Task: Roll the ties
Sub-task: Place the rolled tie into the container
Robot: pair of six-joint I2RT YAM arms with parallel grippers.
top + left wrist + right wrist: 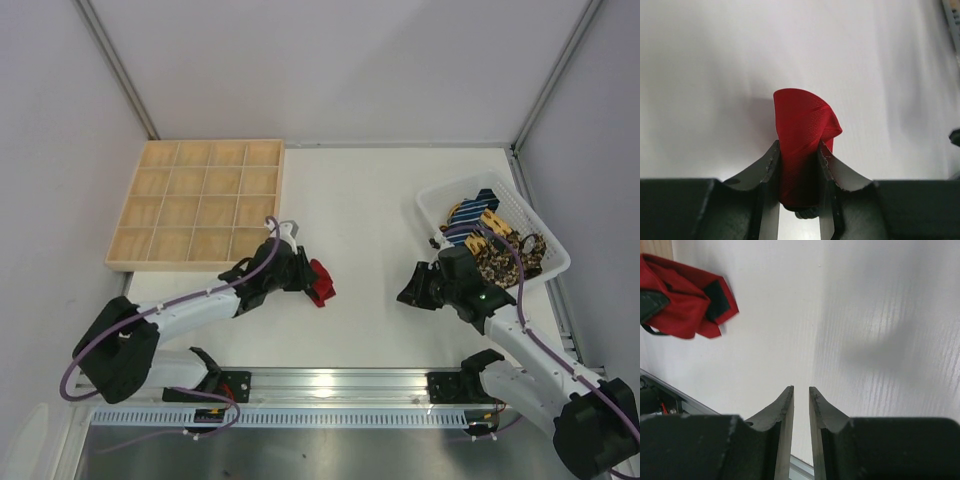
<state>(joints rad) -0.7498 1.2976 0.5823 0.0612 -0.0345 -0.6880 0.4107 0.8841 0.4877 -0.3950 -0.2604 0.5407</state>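
A plain red tie (319,283), bunched into a loose roll, lies on the white table at centre left. My left gripper (304,274) is shut on it; in the left wrist view the red tie (802,125) stands up between the jaws of the gripper (799,148). My right gripper (411,287) hovers over bare table to the right, jaws nearly together and empty (801,388); its view shows the red tie (687,302) at top left. A navy striped tie (479,210), a mustard tie (493,222) and a speckled tie (503,262) lie in the basket.
A white mesh basket (432,203) sits at the right, behind my right arm. A wooden tray of square compartments (200,205) lies at the back left, just beyond my left gripper. Grey walls enclose the table on three sides.
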